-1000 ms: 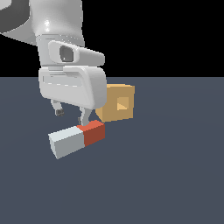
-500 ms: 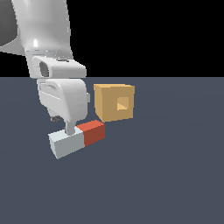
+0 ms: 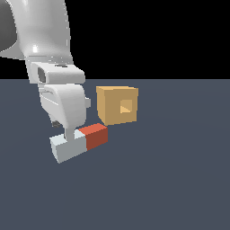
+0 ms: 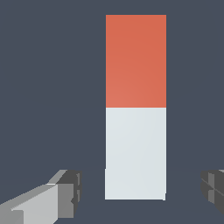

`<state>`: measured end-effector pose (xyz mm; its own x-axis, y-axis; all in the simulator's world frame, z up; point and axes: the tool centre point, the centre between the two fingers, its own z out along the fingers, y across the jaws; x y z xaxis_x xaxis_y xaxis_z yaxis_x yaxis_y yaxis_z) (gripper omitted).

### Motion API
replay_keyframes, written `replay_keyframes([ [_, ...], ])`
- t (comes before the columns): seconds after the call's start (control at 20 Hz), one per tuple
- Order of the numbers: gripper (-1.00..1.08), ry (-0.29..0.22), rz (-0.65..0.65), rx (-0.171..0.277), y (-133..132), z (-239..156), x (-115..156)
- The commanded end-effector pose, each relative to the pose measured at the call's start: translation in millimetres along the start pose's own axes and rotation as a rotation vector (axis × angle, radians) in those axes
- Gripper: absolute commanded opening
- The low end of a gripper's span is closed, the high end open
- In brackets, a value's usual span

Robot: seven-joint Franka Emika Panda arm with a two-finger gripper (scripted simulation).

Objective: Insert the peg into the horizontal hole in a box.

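Peg (image 3: 79, 143): flat on the dark table (image 3: 170, 179) — red half toward the box, pale half away from it, at about 8 o'clock of the box in the exterior view.
Tool (image 4: 139, 192): spread wide, holding nothing; fingers (image 4: 65, 189) on either side of the peg's pale end with clear gaps — not touching it.
Box (image 3: 117, 105): tan cube resting just past the red end, apart from the peg.
Hole (image 3: 126, 106): small square opening in the box's near face, lighter tan inside.
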<state>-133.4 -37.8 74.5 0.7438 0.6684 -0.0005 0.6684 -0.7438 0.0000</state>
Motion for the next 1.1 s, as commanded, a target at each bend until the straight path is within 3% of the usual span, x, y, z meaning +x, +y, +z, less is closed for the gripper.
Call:
replay_keyframes([
  [0.0,1.00,0.000,0.000,0.000,-0.3,3.2,-0.1],
  [0.8,1.00,0.000,0.005,0.000,-1.2,49.4,-0.3],
  [0.85,-1.00,0.000,0.005,0.000,-1.2,49.4,-0.3],
  [1.05,-1.00,0.000,0.005,0.000,-1.2,49.4,-0.3],
])
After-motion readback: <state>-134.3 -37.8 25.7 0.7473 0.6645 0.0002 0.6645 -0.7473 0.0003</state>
